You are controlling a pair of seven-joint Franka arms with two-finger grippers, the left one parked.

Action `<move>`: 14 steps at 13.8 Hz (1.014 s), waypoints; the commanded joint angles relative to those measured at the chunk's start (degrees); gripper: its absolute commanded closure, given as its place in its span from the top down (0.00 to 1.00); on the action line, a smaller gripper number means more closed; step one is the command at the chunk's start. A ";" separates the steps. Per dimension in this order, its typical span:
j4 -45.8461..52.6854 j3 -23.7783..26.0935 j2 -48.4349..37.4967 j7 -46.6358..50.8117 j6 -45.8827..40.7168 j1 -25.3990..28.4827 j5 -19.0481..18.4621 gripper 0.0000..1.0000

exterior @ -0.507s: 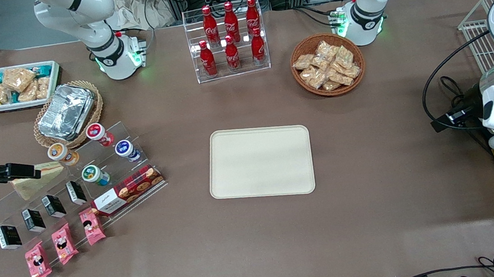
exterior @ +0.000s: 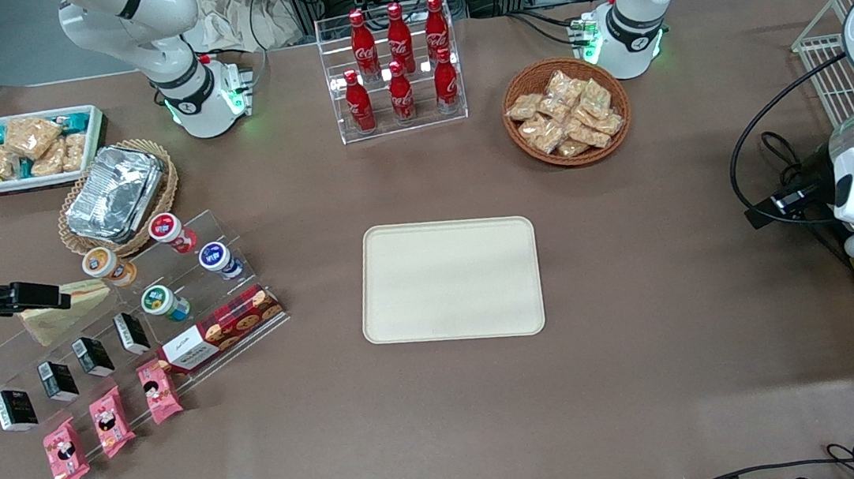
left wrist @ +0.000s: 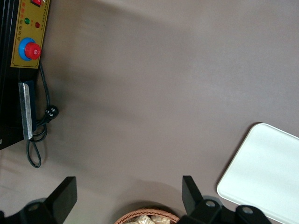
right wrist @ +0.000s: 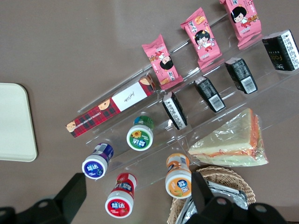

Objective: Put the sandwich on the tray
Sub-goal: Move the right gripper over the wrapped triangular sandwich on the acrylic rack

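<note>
Almost nothing has changed over the last half second: the black two-finger hand (exterior: pixel 44 296) of the working arm hangs at the same spot over the working arm's end of the brown-covered desk (exterior: pixel 447 428). The triangular wedge sandwich in clear wrap (exterior: pixel 63 309), white bread with an orange and green filling, has not shifted either. It lies on an upper step of the clear acrylic tiered stand (exterior: pixel 126 319), beside the small round lidded cups (exterior: pixel 164 301) and just nearer the front camera than the wicker basket of foil containers (exterior: pixel 117 197). In the right wrist view the 2 fingers (right wrist: pixel 74 191) stand well apart with nothing between them, and the sandwich (right wrist: pixel 231 142) lies just past one of them rather than in the gap. From the front, one finger seems to overlap the wedge's edge (whether it touches I cannot tell). The large flat cream-beige tray with rounded corners (exterior: pixel 451 280) sits bare at the middle of the desk, well apart from the stand. The stillness suggests a pause for lining up, so the task is at its start. The hand has yet to centre on the wedge, close on it, lift it off the step and carry it to the tray.
</note>
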 commanded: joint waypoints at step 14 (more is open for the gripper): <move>-5.34 -0.82 -3.17 0.33 -1.93 -2.02 -11.53 1.00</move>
